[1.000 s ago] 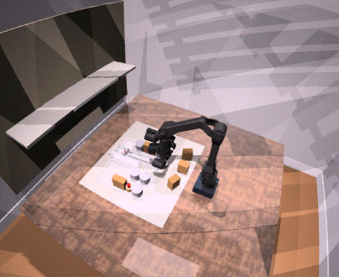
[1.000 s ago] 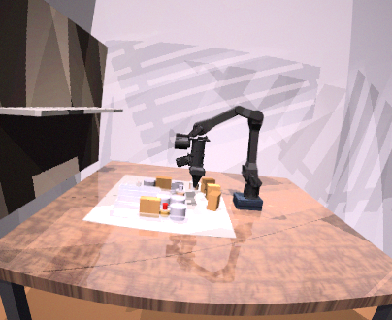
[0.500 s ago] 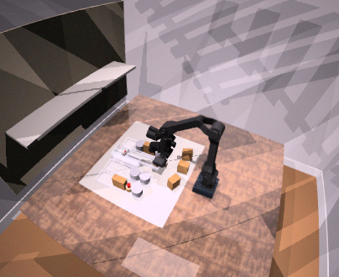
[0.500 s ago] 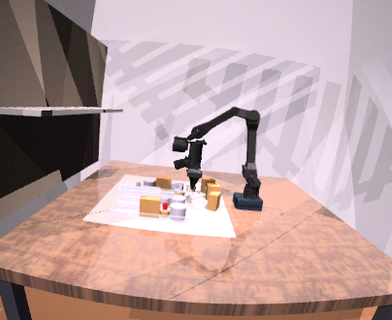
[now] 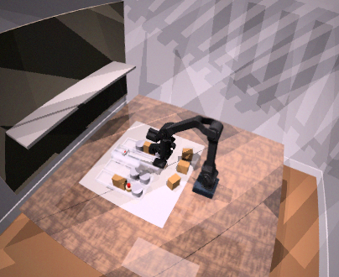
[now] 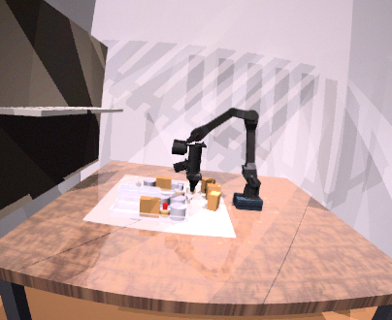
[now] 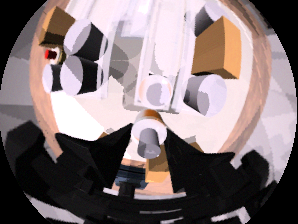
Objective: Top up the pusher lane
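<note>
My gripper point(image 5: 161, 163) point(image 6: 192, 188) point(image 7: 148, 128) points down over the mat and is shut on a jar point(image 7: 150, 136), which has a white top, a grey knob and an orange band. The jar is upright between the fingertips, just off the front end of the sprung lane point(image 7: 145, 55). The lane has clear, pale walls. A similar pale jar point(image 7: 157, 93) with a grey round top stands inside the lane's front end, close ahead of the held jar. The pusher plate and the low front stop cannot be made out clearly. The held jar's height above the mat is hard to tell.
Grey cylinders point(image 7: 79, 75) point(image 5: 137, 191) point(image 6: 178, 211) and a red-topped jar point(image 5: 128, 185) point(image 6: 165, 207) point(image 7: 50, 54) stand to one side of the lane. An orange box point(image 7: 215, 48) and a grey cylinder point(image 7: 211, 95) stand on the other. Several orange boxes point(image 5: 174, 181) point(image 6: 213, 201) stand near the arm's base.
</note>
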### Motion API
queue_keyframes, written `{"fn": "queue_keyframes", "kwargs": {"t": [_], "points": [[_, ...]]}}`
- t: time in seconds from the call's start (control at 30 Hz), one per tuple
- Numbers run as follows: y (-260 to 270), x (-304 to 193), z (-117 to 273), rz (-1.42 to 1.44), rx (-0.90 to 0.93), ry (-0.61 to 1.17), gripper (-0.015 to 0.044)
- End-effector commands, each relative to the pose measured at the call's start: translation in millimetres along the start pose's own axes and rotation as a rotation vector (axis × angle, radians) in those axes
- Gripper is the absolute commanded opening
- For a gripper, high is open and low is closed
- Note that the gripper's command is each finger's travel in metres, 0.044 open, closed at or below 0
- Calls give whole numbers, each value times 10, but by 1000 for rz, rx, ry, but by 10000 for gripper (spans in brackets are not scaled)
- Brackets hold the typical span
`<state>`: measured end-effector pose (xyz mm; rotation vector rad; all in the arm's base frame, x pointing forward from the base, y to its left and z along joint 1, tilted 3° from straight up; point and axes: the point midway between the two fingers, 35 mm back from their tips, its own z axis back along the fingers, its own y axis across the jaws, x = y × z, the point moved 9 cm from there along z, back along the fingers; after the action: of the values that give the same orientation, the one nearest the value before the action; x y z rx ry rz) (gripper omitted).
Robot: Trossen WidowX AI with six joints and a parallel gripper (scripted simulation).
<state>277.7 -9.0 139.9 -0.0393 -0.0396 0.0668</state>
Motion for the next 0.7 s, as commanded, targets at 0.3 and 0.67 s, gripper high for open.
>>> {"fn": "queue_keyframes", "kwargs": {"t": [0.3,0.67], "points": [[-4,65,5,3,-3,-5,0],[-4,112,6,3,-3,-6,0]]}}
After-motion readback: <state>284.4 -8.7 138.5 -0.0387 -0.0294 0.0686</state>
